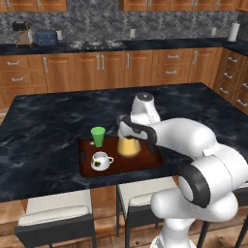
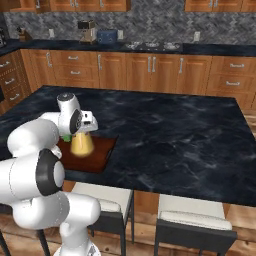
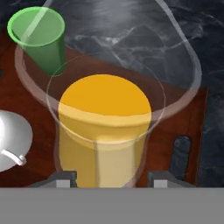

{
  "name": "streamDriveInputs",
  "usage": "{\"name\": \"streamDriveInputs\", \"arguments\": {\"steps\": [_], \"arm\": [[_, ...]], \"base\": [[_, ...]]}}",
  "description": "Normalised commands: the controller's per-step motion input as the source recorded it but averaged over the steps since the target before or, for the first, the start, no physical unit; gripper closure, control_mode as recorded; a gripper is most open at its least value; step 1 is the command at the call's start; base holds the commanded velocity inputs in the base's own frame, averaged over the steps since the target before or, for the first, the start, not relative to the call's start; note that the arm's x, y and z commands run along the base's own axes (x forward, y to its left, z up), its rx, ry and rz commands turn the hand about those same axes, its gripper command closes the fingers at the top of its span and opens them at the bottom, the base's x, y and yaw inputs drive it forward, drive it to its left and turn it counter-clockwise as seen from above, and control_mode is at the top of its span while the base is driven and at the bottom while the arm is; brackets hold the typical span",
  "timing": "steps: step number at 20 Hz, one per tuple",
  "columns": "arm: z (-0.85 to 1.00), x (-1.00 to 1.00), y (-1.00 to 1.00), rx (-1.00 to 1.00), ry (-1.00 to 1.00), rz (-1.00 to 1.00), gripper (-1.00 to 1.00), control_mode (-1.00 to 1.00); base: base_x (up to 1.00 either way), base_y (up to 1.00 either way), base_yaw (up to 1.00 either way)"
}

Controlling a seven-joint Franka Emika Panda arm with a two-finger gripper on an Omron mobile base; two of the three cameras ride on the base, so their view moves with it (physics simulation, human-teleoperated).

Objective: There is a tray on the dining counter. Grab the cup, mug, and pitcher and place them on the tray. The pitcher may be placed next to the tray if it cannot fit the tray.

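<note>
The pitcher [image 1: 129, 146], a clear glass cone with yellow-orange liquid inside, is seen standing upright on the tray [image 1: 145, 162], toward its right half in the left base view. The green cup [image 1: 98, 136] is set on the same tray at its far left corner, and the white mug [image 1: 100, 161] is placed nearer the front left, its handle turned to the right in that view. In the hand view the pitcher [image 3: 105, 127] is looked down upon, with the cup [image 3: 39, 39] beyond it at upper left and part of the mug [image 3: 13, 140] at the left edge; one cut-out handle of the tray [image 3: 180, 155] is seen at the right. The end effector [image 1: 130, 134] is positioned over the neck of the pitcher, and its two fingertips [image 3: 63, 179] are seen on either side of the glass; whether the glass is gripped or released cannot be told. The tray is laid near the front edge of the bench [image 1: 48, 126], a black island top veined with white. Two stools [image 1: 55, 213] are tucked under that edge, and wooden cabinets [image 1: 101, 68] are ranged along the wall behind.
</note>
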Motion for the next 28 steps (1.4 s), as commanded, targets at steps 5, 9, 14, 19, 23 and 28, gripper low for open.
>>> {"name": "streamDriveInputs", "arguments": {"steps": [5,9,14,19,23,28], "arm": [[-0.23,-0.42,-0.11,0.0,-0.01,0.02,-1.0,-1.0],[-0.05,-0.61,-0.14,0.0,-0.01,0.01,-1.0,-1.0],[0.0,-0.76,-0.18,0.0,-0.03,0.0,-1.0,-1.0],[0.21,-0.78,-0.22,0.0,-0.05,0.0,-1.0,-1.0],[0.35,-0.65,-0.22,0.0,-0.01,0.0,-1.0,-1.0],[0.39,-0.56,-0.15,0.0,0.0,0.0,-1.0,-1.0]], "base": [[0.0,0.0,0.0],[0.0,0.0,0.0],[0.0,0.0,0.0],[0.0,0.0,0.0],[0.0,0.0,0.0],[0.0,0.0,0.0]]}}
